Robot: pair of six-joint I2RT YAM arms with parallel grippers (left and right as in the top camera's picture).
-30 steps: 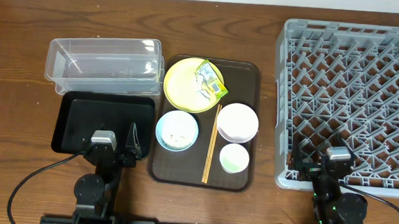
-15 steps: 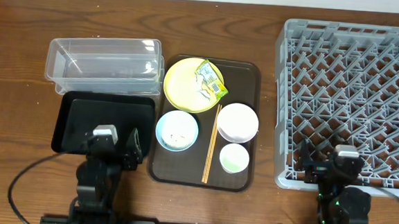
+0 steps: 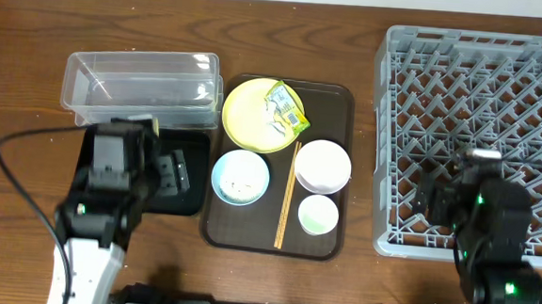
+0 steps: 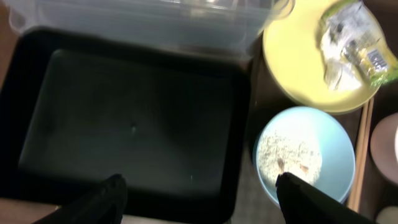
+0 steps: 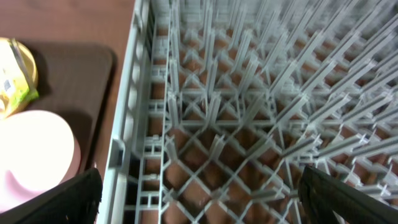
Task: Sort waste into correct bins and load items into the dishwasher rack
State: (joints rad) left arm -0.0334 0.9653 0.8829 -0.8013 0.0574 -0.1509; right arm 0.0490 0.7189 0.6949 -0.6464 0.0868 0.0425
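The crumpled green-and-yellow wrapper lies on the yellow plate. White rice scraps sit in the light blue bowl. The white bowl, small white cup and chopsticks lie on the brown tray. The clear tub stands behind the black tray. My left gripper is open and empty over the black tray, left of the blue bowl. My right gripper is open and empty above the front-left part of the grey rack.
The dark brown serving tray holds the dishes between the bins and the rack. In the right wrist view the rack's pegs fill the frame, with the white bowl at the left. A black cable loops at the left.
Both arms have tilted their grippers and barely moved them. The left one still hangs over the black tray, the right over the rack's front-left part.
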